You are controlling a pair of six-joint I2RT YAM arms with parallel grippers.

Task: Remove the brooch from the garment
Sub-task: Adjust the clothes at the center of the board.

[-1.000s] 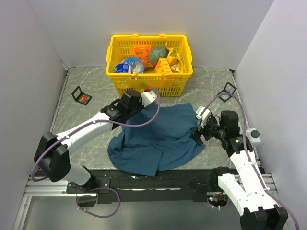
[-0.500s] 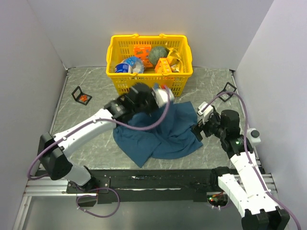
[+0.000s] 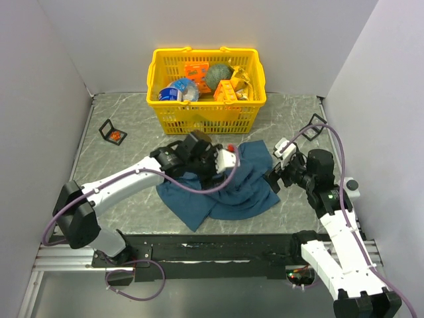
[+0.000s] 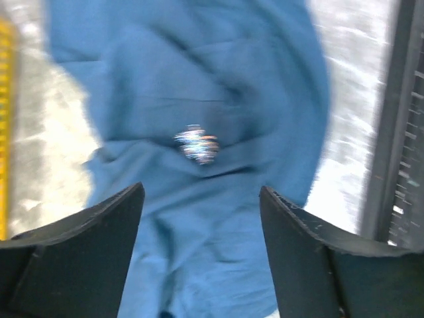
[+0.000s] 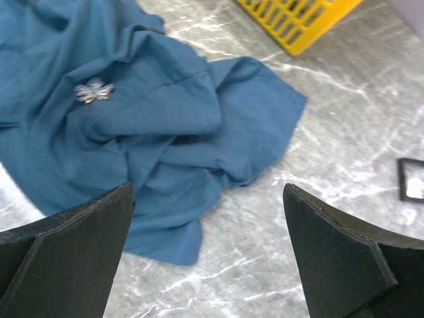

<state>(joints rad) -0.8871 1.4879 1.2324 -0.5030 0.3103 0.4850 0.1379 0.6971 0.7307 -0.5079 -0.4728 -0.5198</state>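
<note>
Left gripper (image 4: 201, 193): jaws stand wide apart with nothing between them. It hangs over the far part of the blue garment (image 3: 228, 195), near the front wall of the yellow basket (image 3: 205, 116). The left wrist view is motion-blurred, so contact between its fingers (image 4: 79, 252) and the cloth cannot be confirmed. Right gripper (image 5: 207, 192): jaws spread to full width, empty, positioned above the garment's right edge. The brooch (image 5: 93, 90) lies on a raised fold of the garment. In the right wrist view it reads as a small, pale, shiny butterfly shape. In the left wrist view it is a bright blur with an orange tinge, centred ahead of the left fingers. Neither gripper touches it, and whether it is fastened to the cloth cannot be determined. The garment lies crumpled on the grey marbled table (image 3: 119, 172), between the two arms. The yellow basket stands at the far side, just beyond the garment. It contains two orange boxes (image 3: 197, 69), a dark green round item (image 3: 217, 76), a blue-and-white packet (image 3: 177, 90) and a yellow packet (image 3: 242, 79). A small black frame (image 3: 111, 130) on the table's far left encloses an orange-red spot. A second black frame (image 3: 317, 122) sits near the far right corner.
</note>
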